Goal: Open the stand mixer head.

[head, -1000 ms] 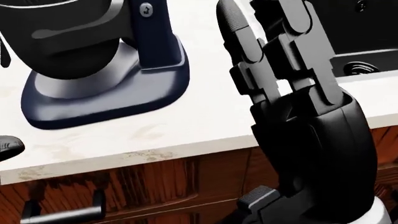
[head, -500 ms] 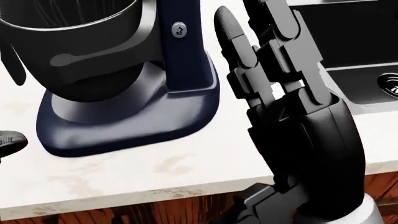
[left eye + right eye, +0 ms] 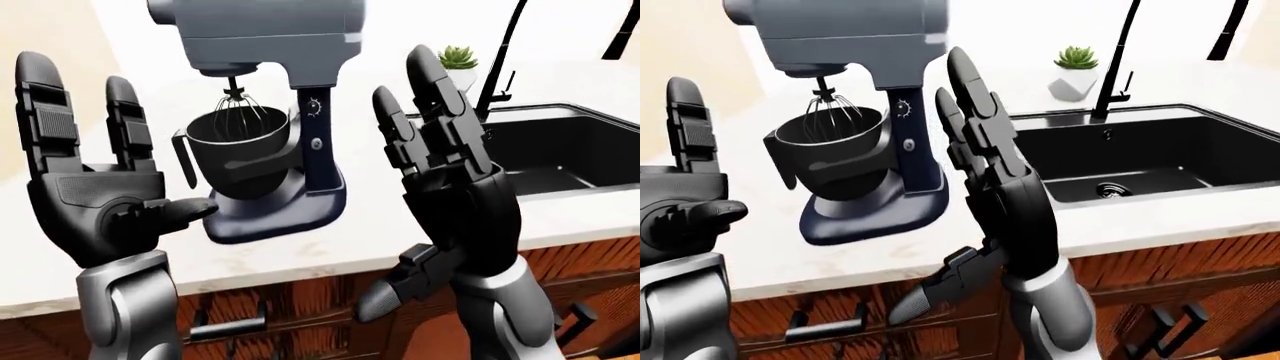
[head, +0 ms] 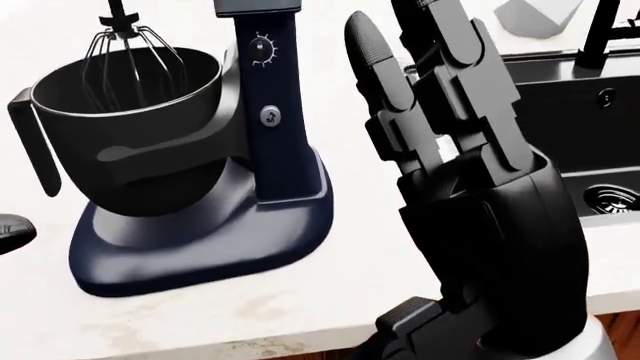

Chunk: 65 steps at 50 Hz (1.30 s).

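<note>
The dark blue stand mixer with a grey head stood on the pale stone bench, not far from its near edge and to the left of the black sink, with a wire whisk hanging into its black metal bowl. The black left hand was raised with spread fingers, just left of the bowl and not touching it. The black right hand was also spread and upright, to the right of the mixer column, apart from it.
</note>
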Tool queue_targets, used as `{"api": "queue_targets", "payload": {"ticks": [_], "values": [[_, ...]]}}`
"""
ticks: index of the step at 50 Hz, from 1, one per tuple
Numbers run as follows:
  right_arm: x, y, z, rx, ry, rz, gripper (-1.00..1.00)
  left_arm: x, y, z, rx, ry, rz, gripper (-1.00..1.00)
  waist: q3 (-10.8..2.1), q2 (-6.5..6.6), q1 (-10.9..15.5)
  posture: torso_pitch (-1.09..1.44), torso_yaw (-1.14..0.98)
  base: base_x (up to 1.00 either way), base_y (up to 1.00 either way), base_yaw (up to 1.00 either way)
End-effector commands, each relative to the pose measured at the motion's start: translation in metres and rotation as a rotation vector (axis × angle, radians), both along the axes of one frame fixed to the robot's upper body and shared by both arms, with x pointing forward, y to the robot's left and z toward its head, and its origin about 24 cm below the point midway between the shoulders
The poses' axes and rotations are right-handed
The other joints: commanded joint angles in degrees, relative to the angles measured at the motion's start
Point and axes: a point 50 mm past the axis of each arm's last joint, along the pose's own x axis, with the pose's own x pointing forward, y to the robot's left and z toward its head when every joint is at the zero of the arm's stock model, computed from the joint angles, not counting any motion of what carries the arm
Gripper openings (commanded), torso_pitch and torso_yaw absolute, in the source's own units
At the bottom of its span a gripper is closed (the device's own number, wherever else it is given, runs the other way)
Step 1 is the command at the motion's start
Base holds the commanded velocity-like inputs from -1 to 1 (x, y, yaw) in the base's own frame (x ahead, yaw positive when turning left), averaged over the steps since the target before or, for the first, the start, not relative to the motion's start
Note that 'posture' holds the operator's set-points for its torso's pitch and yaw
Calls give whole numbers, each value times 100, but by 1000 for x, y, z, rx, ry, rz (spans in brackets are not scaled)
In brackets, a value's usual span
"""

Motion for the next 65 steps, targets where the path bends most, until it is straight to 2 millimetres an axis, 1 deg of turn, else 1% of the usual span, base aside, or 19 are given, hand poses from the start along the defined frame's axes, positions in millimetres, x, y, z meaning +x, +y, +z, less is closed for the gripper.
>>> {"api": "queue_targets", "payload": {"ticks": [1, 5, 9, 13, 16, 22, 27, 31, 39, 47, 50, 52, 57, 61, 65], "values": [[-5, 0, 9, 15, -60, 3, 100, -5, -1, 10, 12, -63, -3, 100, -76, 9, 3, -29, 0, 0, 0, 0], [-4, -1, 8, 15, -57, -2, 100, -5, -1, 10, 11, -63, -3, 100, -266, 5, 18, -33, 0, 0, 0, 0], [-4, 0, 8, 15, -52, 2, 100, -4, -1, 10, 10, -64, -1, 100, -410, 2, 35, -37, 0, 0, 0, 0], [-2, 0, 7, 19, -45, 3, 100, -3, 0, 10, 15, -69, 15, 100, -523, 3, 50, -41, 0, 0, 0, 0], [0, 0, 5, 15, -30, -5, 100, -3, 1, 11, 15, -76, 22, 100, -558, -1, 62, -41, 0, 0, 0, 0], [4, 2, 5, 37, 48, 33, 100, -4, 1, 12, 12, -83, 15, 100, -576, 0, 74, -41, 0, 0, 0, 0], [4, 8, 8, 106, 146, 154, 100, -5, 1, 14, 11, -88, 16, 100, -580, -6, 84, -41, 0, 0, 0, 0], [4, 11, 6, 122, 183, 192, 100, -5, 1, 13, 10, -87, 17, 100, -582, -10, 90, -41, 0, 0, 0, 0], [7, 15, -15, 61, 249, 163, 100, -6, 1, 13, 12, -89, 16, 100, -596, -23, 114, -41, 0, 0, 0, 0], [5, 15, -21, 48, 273, 158, 100, -7, 1, 13, 13, -92, 19, 100, -616, -24, 130, -41, 0, 0, 0, 0], [5, 15, -25, 45, 287, 150, 100, -8, 1, 13, 13, -93, 18, 100, -625, -27, 135, -41, 0, 0, 0, 0], [7, 14, -30, 44, 302, 139, 100, -8, 1, 13, 13, -95, 19, 100, -630, -28, 135, -41, 0, 0, 0, 0], [8, 15, -31, 45, 303, 142, 100, -8, 2, 13, 11, -95, 19, 100, -640, -28, 131, -41, 0, 0, 0, 0], [10, 15, -38, 41, 319, 142, 100, -8, 2, 14, 11, -96, 22, 100, -638, -27, 131, -41, 0, 0, 0, 0], [11, 16, -40, 41, 325, 144, 100, -8, 2, 13, 11, -95, 22, 100, -642, -28, 122, -41, 0, 0, 0, 0]]}}
